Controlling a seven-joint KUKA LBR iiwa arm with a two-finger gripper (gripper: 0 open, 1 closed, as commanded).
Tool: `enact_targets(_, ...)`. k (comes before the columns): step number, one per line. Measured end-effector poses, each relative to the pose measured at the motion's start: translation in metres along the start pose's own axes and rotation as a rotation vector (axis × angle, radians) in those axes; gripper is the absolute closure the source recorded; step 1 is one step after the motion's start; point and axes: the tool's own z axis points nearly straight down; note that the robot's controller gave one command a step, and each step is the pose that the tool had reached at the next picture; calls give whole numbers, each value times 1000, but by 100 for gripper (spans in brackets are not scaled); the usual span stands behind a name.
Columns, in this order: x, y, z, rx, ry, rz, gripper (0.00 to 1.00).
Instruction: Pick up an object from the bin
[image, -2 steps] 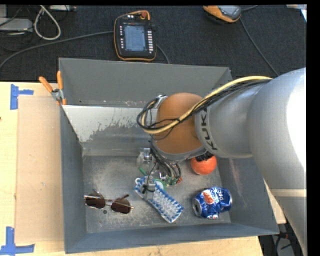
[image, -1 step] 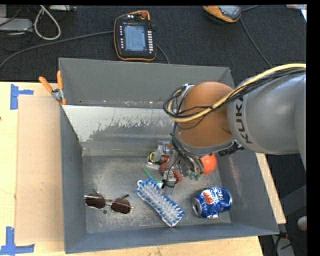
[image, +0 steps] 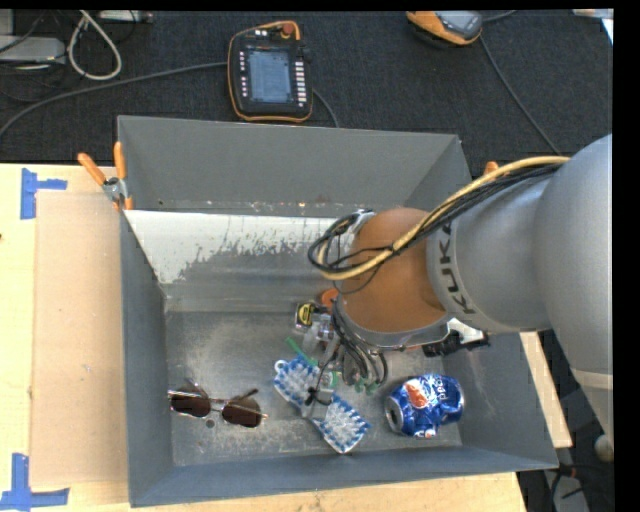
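Sunglasses lie near-left in the bin, well apart. Gripper is over the blue-and-clear plastic piece, near-middle; can't tell the jaws' state. It looks light, thin and probably flexy and slippery, so pinch across a narrow edge, clear of the crushed blue can to the right.

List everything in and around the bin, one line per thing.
Sunglasses: one, dark lenses, lower left of the bin floor.
Crushed can: one, blue with white and red, lower right of the floor.
Patterned plastic piece: two lobes, perhaps one thing, blue and white, middle of the floor under the gripper.
Bin: one, grey metal, centre of the view.
Teach pendant: one, black with orange trim, on the dark floor beyond the bin.
Cables: several, grey and black, same floor.
Arm: one, silver-grey with orange wrist cover, from the right.
Gripper: one, over the patterned piece.
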Motion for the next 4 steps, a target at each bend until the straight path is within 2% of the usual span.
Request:
enact_targets(1, -2, -8, 28, -6, -21, 45, 0)
enact_targets(2, 4, -16, 28, -6, -7, 256, 100)
enact_targets(4, 4, -16, 27, -6, -7, 258, 100)
